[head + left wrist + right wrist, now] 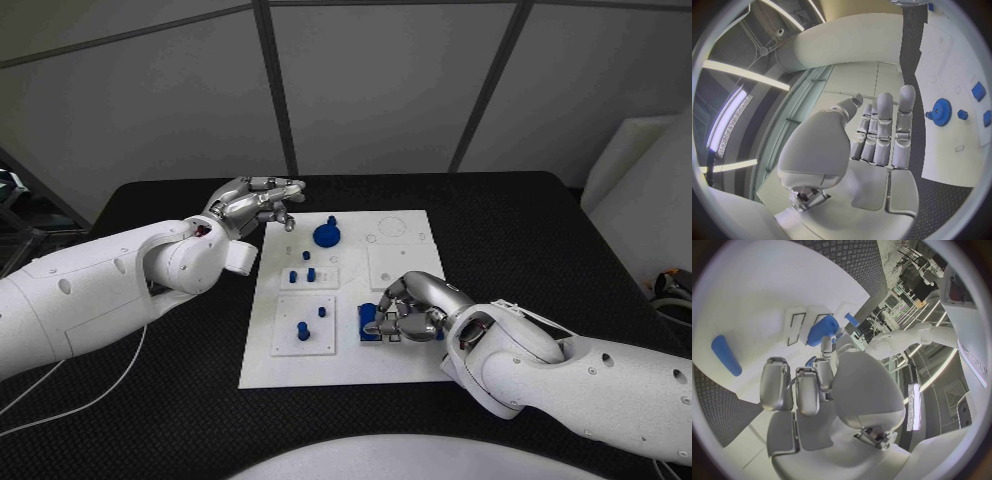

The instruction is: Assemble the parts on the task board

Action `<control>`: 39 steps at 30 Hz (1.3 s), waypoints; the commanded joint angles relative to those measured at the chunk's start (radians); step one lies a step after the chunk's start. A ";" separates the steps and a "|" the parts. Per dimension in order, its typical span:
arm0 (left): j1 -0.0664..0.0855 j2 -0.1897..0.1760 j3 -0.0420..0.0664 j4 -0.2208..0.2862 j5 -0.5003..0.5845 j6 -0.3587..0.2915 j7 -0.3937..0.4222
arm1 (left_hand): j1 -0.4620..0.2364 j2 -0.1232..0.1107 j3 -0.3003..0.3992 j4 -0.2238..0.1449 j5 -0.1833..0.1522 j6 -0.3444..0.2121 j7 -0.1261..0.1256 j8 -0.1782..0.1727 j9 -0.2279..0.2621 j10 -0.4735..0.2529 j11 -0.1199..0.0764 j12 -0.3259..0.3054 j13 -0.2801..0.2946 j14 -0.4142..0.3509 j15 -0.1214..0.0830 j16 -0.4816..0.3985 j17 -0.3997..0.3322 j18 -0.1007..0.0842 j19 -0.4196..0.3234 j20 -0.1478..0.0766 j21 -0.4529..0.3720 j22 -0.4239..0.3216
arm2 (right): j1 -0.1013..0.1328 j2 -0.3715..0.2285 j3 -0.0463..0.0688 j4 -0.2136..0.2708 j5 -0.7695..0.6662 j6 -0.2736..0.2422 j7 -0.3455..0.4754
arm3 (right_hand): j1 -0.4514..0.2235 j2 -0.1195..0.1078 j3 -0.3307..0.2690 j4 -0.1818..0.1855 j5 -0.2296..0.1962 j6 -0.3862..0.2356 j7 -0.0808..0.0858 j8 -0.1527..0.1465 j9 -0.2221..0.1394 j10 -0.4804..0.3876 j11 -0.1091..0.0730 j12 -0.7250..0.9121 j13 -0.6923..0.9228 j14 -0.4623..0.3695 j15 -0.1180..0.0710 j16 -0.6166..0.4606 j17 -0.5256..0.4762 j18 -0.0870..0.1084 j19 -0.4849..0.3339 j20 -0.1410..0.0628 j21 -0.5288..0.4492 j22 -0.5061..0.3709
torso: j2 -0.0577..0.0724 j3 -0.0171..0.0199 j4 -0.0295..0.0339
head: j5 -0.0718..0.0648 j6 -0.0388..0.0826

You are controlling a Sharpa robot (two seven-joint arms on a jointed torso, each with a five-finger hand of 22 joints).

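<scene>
The white board (pixel 378 372) lies in the middle of the black table (pixel 534 215), with several small blue parts on it. The right hand (pixel 411 308) hangs well above the near right part of the board, its fingers closed over a blue block (pixel 371 322) that sits at the board's near middle; in the right wrist view the fingers (pixel 807 390) bend over that blue block (pixel 822 330), and it is not held between thumb and fingers. A blue peg stands upright on the board apart from that hand. The left hand (pixel 257 205) hangs at the far left corner of the board, just off its edge, holding nothing; in the left wrist view its fingers (pixel 882 132) are stretched out nearly straight and close together. Near it, on the far part of the board, stands a blue gear (pixel 327 235), seen also from the left wrist (pixel 940 111), with a small blue peg (pixel 962 114) beside it. Nearer, on the left half, two short blue pegs (pixel 300 274) stand in a raised white square, and another blue peg (pixel 303 329) stands in the square nearer still
</scene>
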 commanded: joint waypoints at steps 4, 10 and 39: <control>0.001 0.002 0.001 0.000 -0.002 0.011 0.002 | -0.001 0.009 -0.004 0.001 -0.004 -0.009 0.001 0.003 -0.002 -0.008 0.001 0.005 -0.001 -0.006 0.001 0.006 -0.001 0.050 -0.001 0.003 -0.003 -0.002 | 0.000 0.008 -0.001 -0.015 -0.023 0.086 -0.018 | 0.044 0.043 0.037 -0.011 -0.060 0.009 -0.005 0.000 0.000 0.033 -0.026 0.013 0.012 0.080 -0.012 0.005 0.126 -0.017 0.001 -0.011 0.006 0.005 | -0.001 0.0001 -0.0006 | 0.001 -0.003; 0.001 0.004 0.001 -0.001 -0.002 0.013 0.000 | 0.000 0.009 -0.006 0.001 -0.003 -0.013 0.002 0.002 -0.002 -0.011 0.001 0.005 -0.001 -0.007 0.001 0.008 -0.003 0.051 -0.001 0.003 -0.005 -0.003 | 0.000 0.008 -0.001 -0.018 -0.028 0.129 -0.010 | 0.072 0.061 0.074 -0.028 -0.079 0.022 -0.010 -0.006 0.001 0.051 -0.031 0.040 0.038 0.084 -0.014 0.013 0.146 -0.018 0.003 -0.013 0.008 0.011 | -0.001 0.0004 -0.0016 | 0.002 0.000; -0.003 0.002 0.001 -0.005 -0.003 0.016 -0.003 | 0.001 0.009 -0.007 0.001 -0.003 -0.015 0.002 0.002 -0.003 -0.012 0.002 0.005 -0.002 -0.007 0.001 0.008 -0.004 0.051 -0.001 0.003 -0.005 -0.003 | 0.000 -0.035 -0.002 -0.007 -0.054 0.116 -0.015 | 0.075 0.051 0.119 -0.039 -0.107 0.029 -0.007 -0.021 0.003 0.056 -0.028 0.037 0.042 0.085 -0.012 0.014 0.147 -0.019 0.003 -0.010 0.009 0.014 | 0.000 0.0015 -0.0009 | 0.008 -0.007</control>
